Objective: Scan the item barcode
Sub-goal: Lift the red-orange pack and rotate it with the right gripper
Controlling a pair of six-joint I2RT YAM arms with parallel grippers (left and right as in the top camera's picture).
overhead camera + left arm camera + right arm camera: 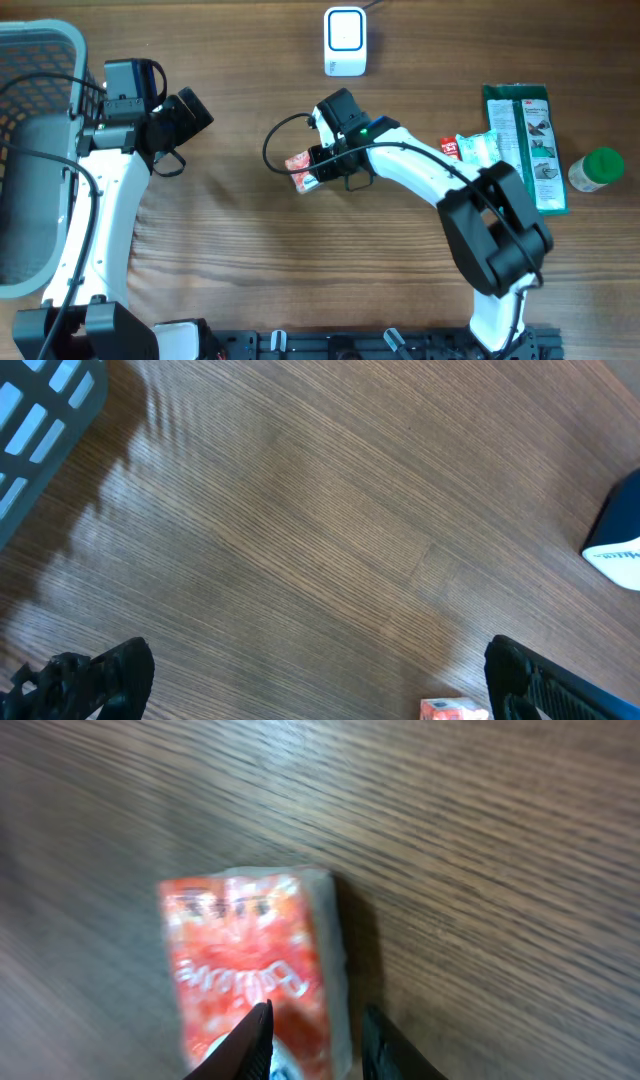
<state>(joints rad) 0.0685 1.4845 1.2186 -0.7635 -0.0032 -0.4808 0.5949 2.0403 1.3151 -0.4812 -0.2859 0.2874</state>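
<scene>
Mid-way across the brown wood-grain table, the small, glossy red-and-white sachet is about to be pinched at one end by the right gripper, its jaws still part open at the soft, crinkly film. To scan well, I would carry it taut to the white, rounded plastic scanner at the far edge, barcode facing the window and clear of the fingers. The left gripper is spread wide beside the grey lattice basket.
</scene>
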